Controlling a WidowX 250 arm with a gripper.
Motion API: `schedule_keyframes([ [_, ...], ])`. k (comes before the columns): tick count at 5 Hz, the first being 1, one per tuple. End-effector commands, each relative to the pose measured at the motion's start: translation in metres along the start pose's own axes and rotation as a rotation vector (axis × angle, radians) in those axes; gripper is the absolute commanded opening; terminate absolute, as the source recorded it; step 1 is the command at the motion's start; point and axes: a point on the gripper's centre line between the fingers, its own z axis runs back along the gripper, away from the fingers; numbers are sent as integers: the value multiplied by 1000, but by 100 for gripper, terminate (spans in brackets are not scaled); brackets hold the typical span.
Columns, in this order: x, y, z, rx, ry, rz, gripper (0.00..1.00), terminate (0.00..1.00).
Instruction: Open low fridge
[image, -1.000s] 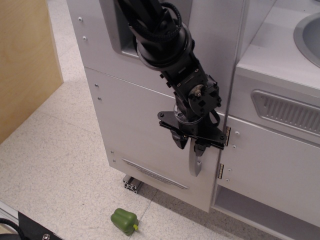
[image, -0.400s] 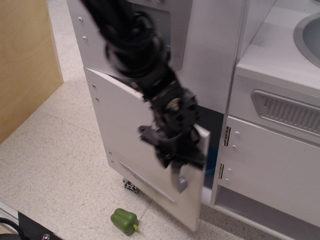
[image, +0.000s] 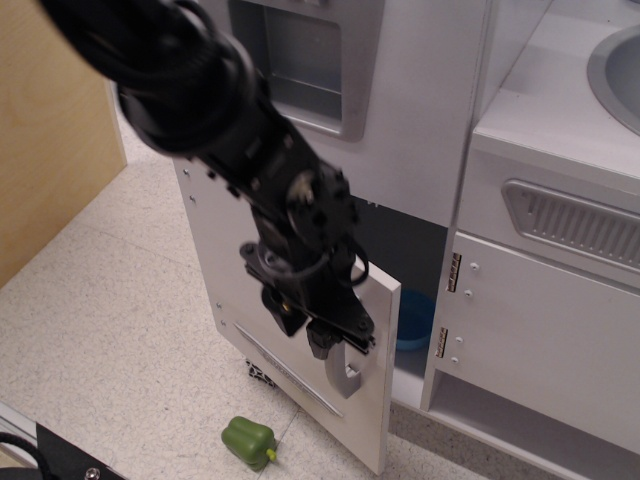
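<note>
Keep your black fingers (image: 318, 338) clamped on the grey bar handle (image: 343, 368); swing the flat silver-grey fridge door (image: 235, 295) left.

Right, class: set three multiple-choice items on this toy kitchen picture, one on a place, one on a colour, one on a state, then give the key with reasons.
1. Where does the green pepper lie?
A. in the sink
B. on the floor below the open door
C. inside the fridge

2. What colour is the thing seen inside the open compartment?
A. blue
B. red
C. yellow

3. How does the low fridge door stand?
A. fully shut
B. swung partly open
C. taken off

Key:
1 B, the green pepper sits on the speckled floor under the door's lower edge.
2 A, a blue object shows in the gap behind the door.
3 B, the low fridge door angles out from the cabinet, with the gripper at its handle.
</note>
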Motion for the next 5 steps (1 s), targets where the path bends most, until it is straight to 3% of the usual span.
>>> schedule_keyframes([
  [1, 28, 0, 48, -23, -69, 45, 100, 0],
  [2, 49, -3, 47, -39, -95, 85, 100, 0],
  [3, 69, -10, 40, -60, -162, 98, 100, 0],
  [4, 85, -17, 36, -60, -186, 91, 100, 0],
  [5, 94, -20, 27, -100, -222, 56, 100, 0],
])
